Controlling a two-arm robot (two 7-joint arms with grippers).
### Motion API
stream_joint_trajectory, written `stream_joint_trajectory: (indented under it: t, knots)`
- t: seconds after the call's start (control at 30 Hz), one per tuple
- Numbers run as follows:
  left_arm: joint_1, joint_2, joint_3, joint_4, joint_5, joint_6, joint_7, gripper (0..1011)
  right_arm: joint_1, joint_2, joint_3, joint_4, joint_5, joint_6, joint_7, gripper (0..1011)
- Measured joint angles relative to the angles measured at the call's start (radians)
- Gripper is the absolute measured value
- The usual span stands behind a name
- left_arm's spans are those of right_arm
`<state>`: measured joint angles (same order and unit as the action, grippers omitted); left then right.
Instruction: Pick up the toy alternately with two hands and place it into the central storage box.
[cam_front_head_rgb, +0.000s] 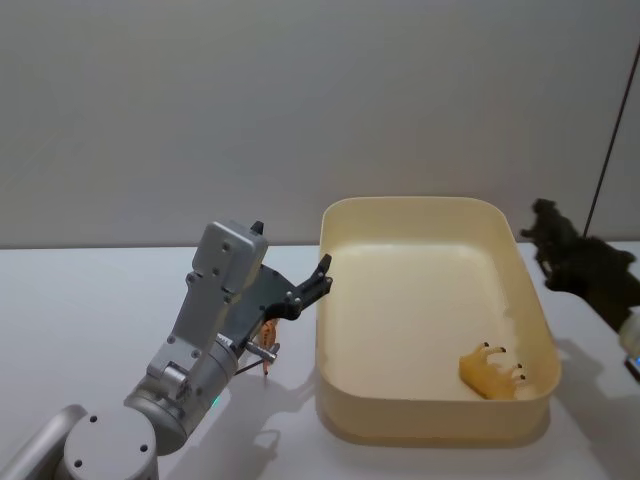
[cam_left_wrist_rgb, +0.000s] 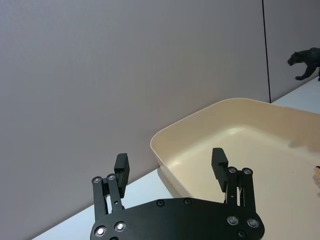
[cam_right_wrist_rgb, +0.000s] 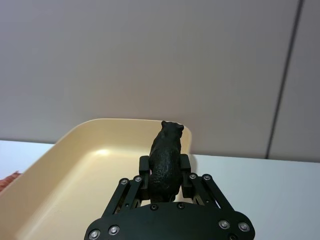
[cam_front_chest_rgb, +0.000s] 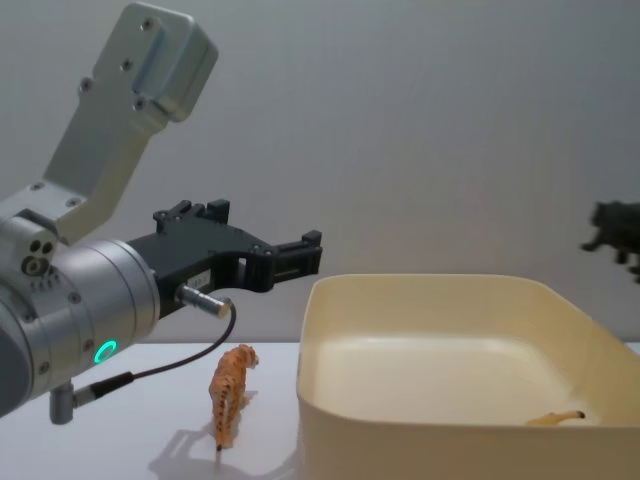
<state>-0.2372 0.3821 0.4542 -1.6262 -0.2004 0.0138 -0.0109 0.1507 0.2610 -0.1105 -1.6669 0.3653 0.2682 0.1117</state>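
Flat white desk (cam_front_head_rgb: 80, 300), plain grey wall (cam_front_head_rgb: 300, 100) behind, with a thin dark vertical line down the wall at the right. On the desk, the central storage box (cam_front_head_rgb: 430, 425): cream-yellow, smooth-walled, round-cornered, long axis running away from the robot. Inside it, near the right front corner, a small yellow toy (cam_front_head_rgb: 493, 370) lying on its side, dark-tipped legs showing. Just left of the box, standing on the desk, an orange striped toy (cam_front_chest_rgb: 230, 385). Above that, close to the box's left rim, the left pincer (cam_left_wrist_rgb: 170, 161), released, fingers spread wide with nothing between them. To the right of the box, raised off the desk, the right pincer (cam_right_wrist_rgb: 165, 164) clenched on the black toy (cam_right_wrist_rgb: 169, 137): a matte black bear figure, gripped across the body. Long axis in line with the pincer's fingers, head leading away from the wrist; from the chest, head turned leftward toward the box.
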Motion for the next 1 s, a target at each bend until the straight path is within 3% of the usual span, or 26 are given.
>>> stream_joint_trajectory:
  t: [0.3,1.0]
  knots:
    - [0.000,0.000,0.000,0.000,0.000,0.000,0.000,1001,0.047,-0.047,-0.048,0.016,-0.048,0.042,0.034,327]
    - [0.000,0.000,0.000,0.000,0.000,0.000,0.000,1001,0.091,-0.089,-0.090,0.040,-0.095,0.077,0.064,964]
